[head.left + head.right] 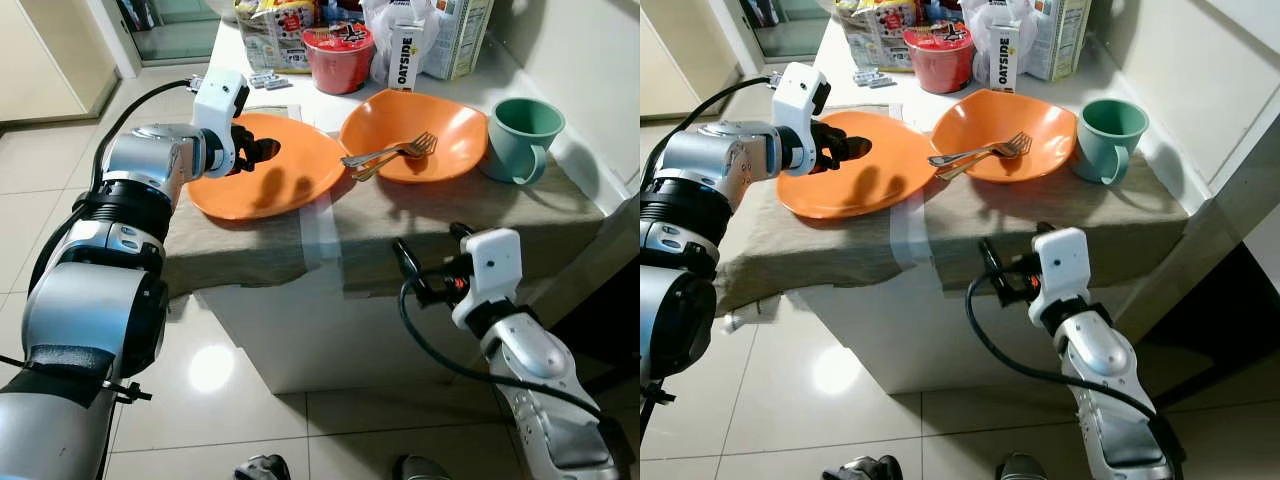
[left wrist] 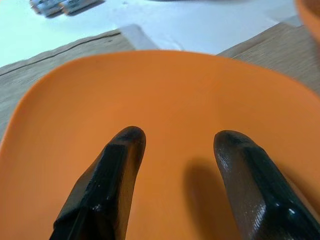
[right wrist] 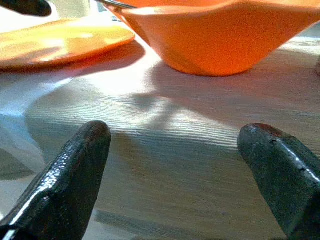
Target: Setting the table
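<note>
While left gripper [image 1: 262, 150] hovers open over flat orange plastic plate [image 1: 300, 185], fork [image 1: 392, 153] lies at 3 o'clock; right gripper [image 1: 430, 262] open, nearer.

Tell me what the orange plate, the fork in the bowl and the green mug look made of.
Orange plate: probably plastic or melamine, with an even colour and a dull satin sheen. Fork: metal, silvery with bright glints. Green mug: matte, thick-walled, maybe plastic or glazed ceramic; I cannot tell which.
</note>
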Tool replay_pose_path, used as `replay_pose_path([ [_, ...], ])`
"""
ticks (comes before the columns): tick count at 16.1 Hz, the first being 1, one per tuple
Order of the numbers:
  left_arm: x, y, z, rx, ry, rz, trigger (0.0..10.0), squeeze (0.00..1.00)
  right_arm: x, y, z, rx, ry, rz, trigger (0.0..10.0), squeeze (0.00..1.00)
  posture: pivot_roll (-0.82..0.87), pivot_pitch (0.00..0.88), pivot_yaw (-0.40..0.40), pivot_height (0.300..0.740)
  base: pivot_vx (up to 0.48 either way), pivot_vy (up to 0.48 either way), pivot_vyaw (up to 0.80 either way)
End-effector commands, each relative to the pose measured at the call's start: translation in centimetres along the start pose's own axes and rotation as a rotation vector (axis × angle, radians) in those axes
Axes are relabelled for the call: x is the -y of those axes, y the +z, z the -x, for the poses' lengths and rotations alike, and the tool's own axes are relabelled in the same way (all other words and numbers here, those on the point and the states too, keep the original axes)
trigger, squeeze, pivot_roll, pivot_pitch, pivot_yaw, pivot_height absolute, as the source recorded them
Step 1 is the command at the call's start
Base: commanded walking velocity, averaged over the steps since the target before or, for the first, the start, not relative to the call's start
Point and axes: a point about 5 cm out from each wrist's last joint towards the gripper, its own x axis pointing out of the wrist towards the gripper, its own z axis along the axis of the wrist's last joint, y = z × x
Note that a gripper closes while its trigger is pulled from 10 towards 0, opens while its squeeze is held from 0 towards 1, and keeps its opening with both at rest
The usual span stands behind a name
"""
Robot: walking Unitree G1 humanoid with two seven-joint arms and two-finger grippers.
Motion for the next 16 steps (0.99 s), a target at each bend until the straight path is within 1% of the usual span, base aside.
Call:
replay_pose_path([
  [1, -0.9, -0.8, 0.3, -0.022, 0.044, 0.005, 10.0, 0.00, -0.8, 0.6, -0.1, 0.002, 0.079, -0.072, 10.0, 0.00, -0.24, 0.099, 0.092, 0.740, 0.000, 0.000, 0.00],
  [3, -1.2, -0.9, 0.3, -0.021, 0.058, 0.008, 10.0, 0.00, -1.5, 2.2, -0.2, 0.034, 0.193, -0.131, 10.0, 0.00, -0.24, 0.099, 0.095, 0.740, 0.000, 0.000, 0.00],
  [6, -1.5, -1.0, 0.3, -0.022, 0.075, 0.002, 10.0, 0.00, -1.8, 3.6, 0.1, 0.041, 0.296, -0.144, 10.0, 0.00, -0.24, 0.098, 0.094, 0.740, 0.000, 0.000, 0.00],
  [9, -1.6, -1.7, 0.2, -0.033, 0.084, 0.015, 10.0, 0.00, -2.0, 3.9, 0.4, 0.007, 0.368, -0.167, 10.0, 0.00, -0.25, 0.096, 0.091, 0.740, 0.000, 0.000, 0.00],
  [11, -1.4, -2.0, 0.0, -0.047, 0.072, 0.018, 10.0, 0.00, -1.9, 3.7, 0.4, -0.013, 0.365, -0.176, 10.0, 0.00, -0.25, 0.097, 0.090, 0.740, 0.000, 0.000, 0.00],
  [16, -0.8, -2.1, 0.0, -0.075, -0.012, 0.040, 10.0, 0.00, -1.8, 3.3, 0.5, -0.057, 0.358, -0.193, 10.0, 0.00, -0.23, 0.109, 0.093, 0.740, 0.000, 0.000, 0.00],
])
